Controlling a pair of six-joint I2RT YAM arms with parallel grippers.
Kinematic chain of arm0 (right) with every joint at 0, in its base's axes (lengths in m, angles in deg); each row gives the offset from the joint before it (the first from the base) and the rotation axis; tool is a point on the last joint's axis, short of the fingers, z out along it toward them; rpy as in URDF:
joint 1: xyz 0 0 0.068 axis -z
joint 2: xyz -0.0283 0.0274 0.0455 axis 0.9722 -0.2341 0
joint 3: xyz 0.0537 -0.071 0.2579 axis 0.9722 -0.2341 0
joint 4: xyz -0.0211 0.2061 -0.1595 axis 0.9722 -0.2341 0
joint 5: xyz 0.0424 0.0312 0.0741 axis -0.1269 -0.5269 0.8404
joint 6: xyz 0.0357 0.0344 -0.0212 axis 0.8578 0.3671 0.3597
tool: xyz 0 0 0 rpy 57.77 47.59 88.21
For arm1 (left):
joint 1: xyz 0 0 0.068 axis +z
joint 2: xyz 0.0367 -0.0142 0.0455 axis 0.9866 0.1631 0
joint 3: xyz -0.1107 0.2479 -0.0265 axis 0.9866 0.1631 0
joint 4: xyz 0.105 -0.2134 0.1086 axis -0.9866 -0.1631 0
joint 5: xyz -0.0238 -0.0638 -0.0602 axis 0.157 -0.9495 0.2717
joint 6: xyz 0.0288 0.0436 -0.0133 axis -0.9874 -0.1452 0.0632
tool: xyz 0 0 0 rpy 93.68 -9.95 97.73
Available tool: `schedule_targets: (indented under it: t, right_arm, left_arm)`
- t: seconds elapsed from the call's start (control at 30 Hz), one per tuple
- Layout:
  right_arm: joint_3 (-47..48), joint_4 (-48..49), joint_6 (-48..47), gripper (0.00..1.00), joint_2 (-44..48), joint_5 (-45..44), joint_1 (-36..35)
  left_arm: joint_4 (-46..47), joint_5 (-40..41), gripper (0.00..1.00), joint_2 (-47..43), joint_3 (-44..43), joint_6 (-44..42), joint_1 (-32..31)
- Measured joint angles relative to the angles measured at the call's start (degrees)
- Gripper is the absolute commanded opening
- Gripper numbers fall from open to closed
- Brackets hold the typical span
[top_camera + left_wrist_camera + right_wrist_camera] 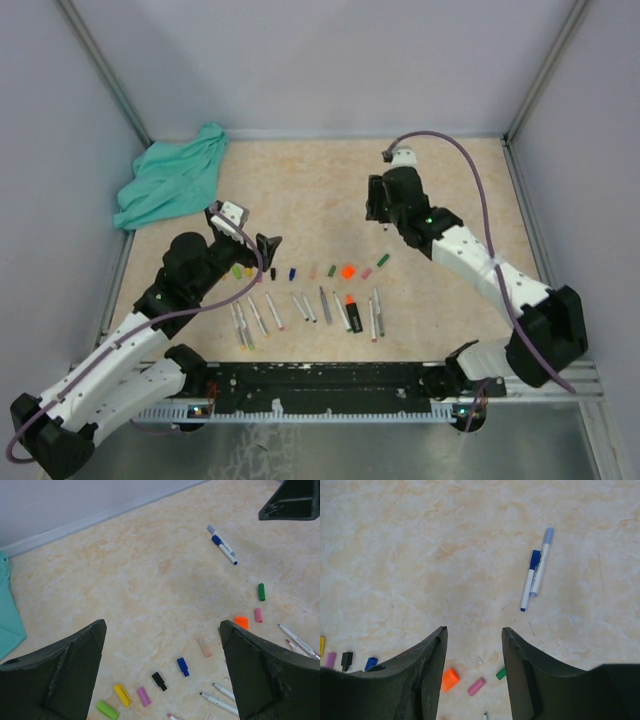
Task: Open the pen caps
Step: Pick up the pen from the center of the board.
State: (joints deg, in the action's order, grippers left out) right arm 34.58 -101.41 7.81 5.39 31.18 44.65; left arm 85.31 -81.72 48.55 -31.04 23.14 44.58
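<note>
The caps (292, 272) are strung in a loose row across the middle of the table (300, 190), and none is held (green, yellow, pink, black and blue at the left; orange, pink and green at the right). Just nearer the arms, bare pens (273, 312) are laid in a second row. A blue-ended pair (535, 577) is seen apart, farther out, near the right gripper (473, 630), whose jaws are parted moderately with nothing between them. The left gripper (162, 625) is spread wide and empty above the row's left end. A cloth (170, 180) is bunched at the far left corner.
</note>
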Motion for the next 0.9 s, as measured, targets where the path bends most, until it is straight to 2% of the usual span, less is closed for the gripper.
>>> schedule_targets:
  t: [0.3, 0.47, 0.9]
  right_arm:
    - [11.4, -5.7, -2.6, 0.33, -19.2, 5.4, 2.7]
    - [16.9, -8.3, -3.3, 0.3, -27.3, 6.0, 4.8]
    - [23.0, -12.1, -4.8, 0.25, -37.1, 6.6, 8.7]
  left_arm:
    - [0.8, 1.9, 0.98, -0.7, 0.2, -1.4, -1.2]
    - [0.8, 2.1, 0.95, -1.0, 0.4, -1.7, -1.2]
    - [1.6, 2.2, 0.95, -1.0, 0.6, -2.0, -1.5]
